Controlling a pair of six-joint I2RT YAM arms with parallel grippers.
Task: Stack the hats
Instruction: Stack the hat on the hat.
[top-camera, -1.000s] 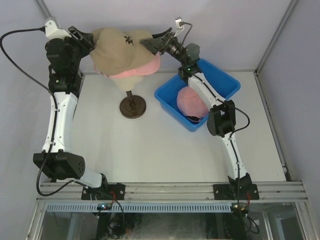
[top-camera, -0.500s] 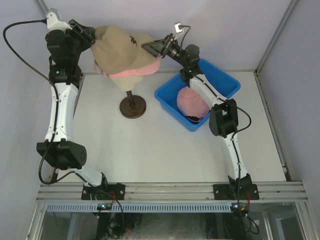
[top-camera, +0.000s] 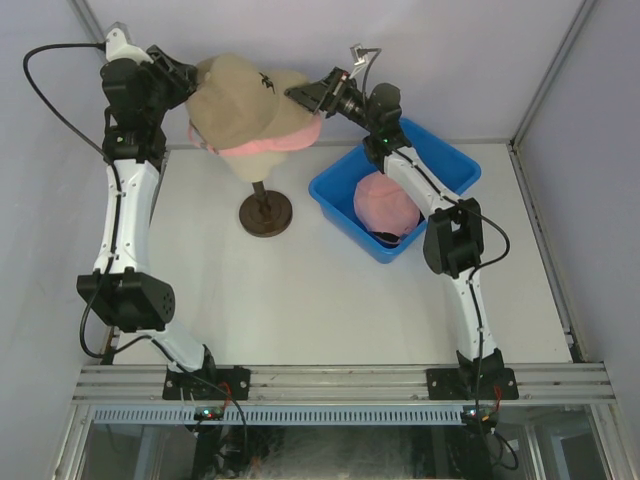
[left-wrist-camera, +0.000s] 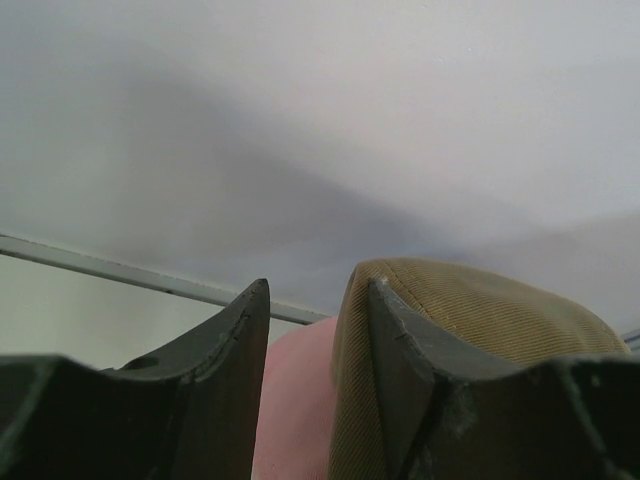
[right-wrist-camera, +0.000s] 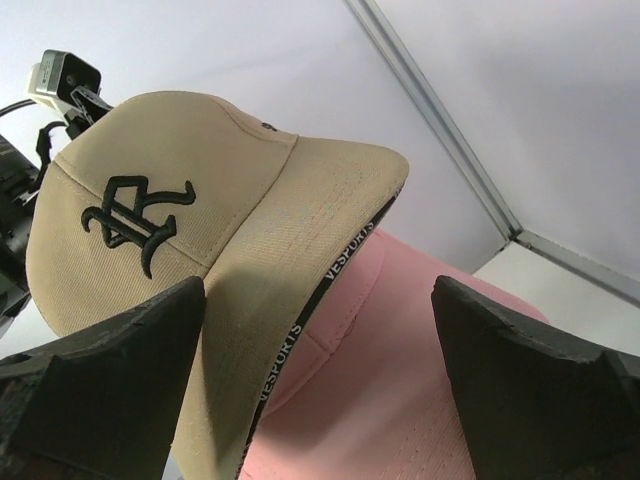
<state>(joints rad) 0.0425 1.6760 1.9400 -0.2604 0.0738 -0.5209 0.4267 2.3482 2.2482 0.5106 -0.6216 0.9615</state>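
The left gripper (left-wrist-camera: 310, 288), half open, straddles the back rim of the tan cap (top-camera: 245, 100), which sits over a pink cap (top-camera: 292, 140) on the stand (top-camera: 266, 213). The right gripper (top-camera: 305, 93) gapes wide, empty, beside its brim. Another pink cap (top-camera: 383, 203) lies in the blue bin (top-camera: 445, 163).

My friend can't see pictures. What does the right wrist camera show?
A tan cap with a black stitched logo sits on top of a pink cap, its brim sticking out over the pink one. The right gripper has its two dark fingers wide open at the bottom corners.
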